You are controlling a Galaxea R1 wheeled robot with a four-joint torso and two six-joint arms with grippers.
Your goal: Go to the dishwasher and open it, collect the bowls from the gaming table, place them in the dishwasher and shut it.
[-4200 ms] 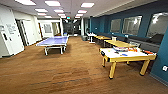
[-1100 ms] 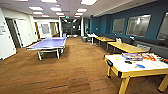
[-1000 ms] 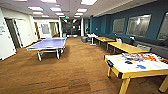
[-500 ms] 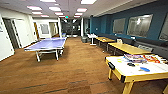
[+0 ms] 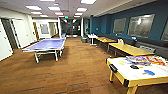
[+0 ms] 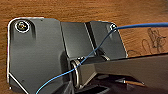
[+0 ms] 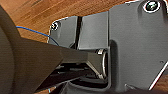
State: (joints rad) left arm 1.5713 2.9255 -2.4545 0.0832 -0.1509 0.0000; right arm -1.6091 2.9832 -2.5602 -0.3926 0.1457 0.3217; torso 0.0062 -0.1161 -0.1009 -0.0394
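The gaming table (image 5: pixel 130 75), nearer in the head view than a second ago, carries a black bowl (image 5: pixel 134 67) and a blue bowl (image 5: pixel 149 72); finger states cannot be told.

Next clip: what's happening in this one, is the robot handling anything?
Nothing is being handled. The head view looks across a games room with a wood floor. The gaming table, yellow-sided with a white top, stands at the lower right, and on it sit a black bowl and a blue bowl beside colourful printed sheets. A blue table-tennis table stands to the left, with yellow-topped desks along the right wall.
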